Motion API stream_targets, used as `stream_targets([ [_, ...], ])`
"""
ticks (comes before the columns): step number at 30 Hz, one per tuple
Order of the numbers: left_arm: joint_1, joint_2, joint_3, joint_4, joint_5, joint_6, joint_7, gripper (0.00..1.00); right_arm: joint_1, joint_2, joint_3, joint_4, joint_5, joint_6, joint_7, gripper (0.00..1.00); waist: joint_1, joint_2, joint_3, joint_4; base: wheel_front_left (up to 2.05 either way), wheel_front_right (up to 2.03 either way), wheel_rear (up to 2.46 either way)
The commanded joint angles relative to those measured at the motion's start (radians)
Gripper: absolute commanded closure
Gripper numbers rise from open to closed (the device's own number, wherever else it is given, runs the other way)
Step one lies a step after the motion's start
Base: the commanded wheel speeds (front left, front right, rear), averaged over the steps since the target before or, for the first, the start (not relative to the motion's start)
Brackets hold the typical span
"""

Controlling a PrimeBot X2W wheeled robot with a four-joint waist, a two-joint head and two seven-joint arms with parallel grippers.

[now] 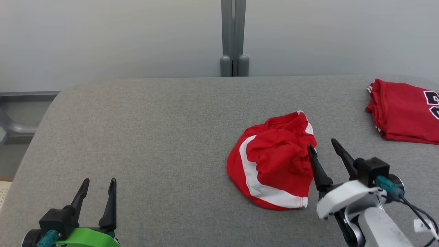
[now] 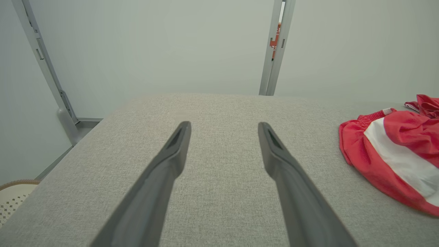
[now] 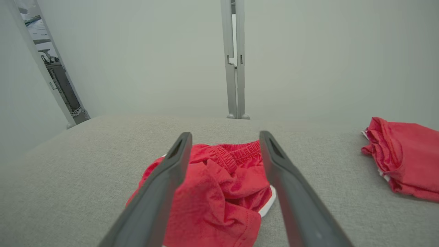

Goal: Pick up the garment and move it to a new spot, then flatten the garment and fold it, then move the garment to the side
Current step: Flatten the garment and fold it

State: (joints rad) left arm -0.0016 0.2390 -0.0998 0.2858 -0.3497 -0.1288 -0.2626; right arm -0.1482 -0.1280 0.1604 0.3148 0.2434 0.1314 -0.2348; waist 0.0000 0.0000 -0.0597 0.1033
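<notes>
The garment [image 1: 274, 161] is a crumpled pair of red shorts with white stripes, lying right of centre on the grey table [image 1: 154, 137]. It also shows at the right edge of the left wrist view as the garment [image 2: 394, 154]. My right gripper [image 1: 322, 145] is open at the shorts' right edge, just above the cloth. Through the right wrist view the garment [image 3: 219, 192] lies between and below the spread fingers [image 3: 284, 178]. My left gripper [image 1: 99, 183] is open at the near left, far from the shorts, with bare table between its fingers [image 2: 171, 157].
A folded red jersey [image 1: 404, 111] with dark numbers lies at the table's far right; it is also in the right wrist view as the jersey [image 3: 408, 154]. A grey post [image 1: 234, 37] stands behind the table. A pale basket [image 2: 13, 195] sits on the floor off the left edge.
</notes>
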Motion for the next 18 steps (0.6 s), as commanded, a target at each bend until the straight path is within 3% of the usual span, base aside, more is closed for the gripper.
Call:
stream_targets([
  [1, -0.021, -0.001, -0.004, 0.002, 0.004, -0.004, -0.002, 0.00, -0.050, -0.012, 0.017, 0.027, 0.003, -0.002, 0.017, 0.00, 0.0000, 0.0000, 0.013, 0.016, 0.00, 0.00, 0.00],
  [10, -0.051, -0.013, -0.052, 0.021, -0.016, -0.004, -0.002, 0.00, -0.317, -0.058, 0.130, 0.280, 0.017, -0.002, 0.090, 0.00, 0.0000, 0.0000, 0.054, 0.090, 0.00, 0.00, 0.00],
  [18, -0.080, -0.018, -0.068, 0.028, -0.031, -0.004, -0.002, 0.00, -0.449, -0.091, 0.205, 0.532, 0.083, -0.002, 0.197, 0.00, 0.0000, 0.0000, 0.097, 0.137, 0.00, 0.00, 0.00],
])
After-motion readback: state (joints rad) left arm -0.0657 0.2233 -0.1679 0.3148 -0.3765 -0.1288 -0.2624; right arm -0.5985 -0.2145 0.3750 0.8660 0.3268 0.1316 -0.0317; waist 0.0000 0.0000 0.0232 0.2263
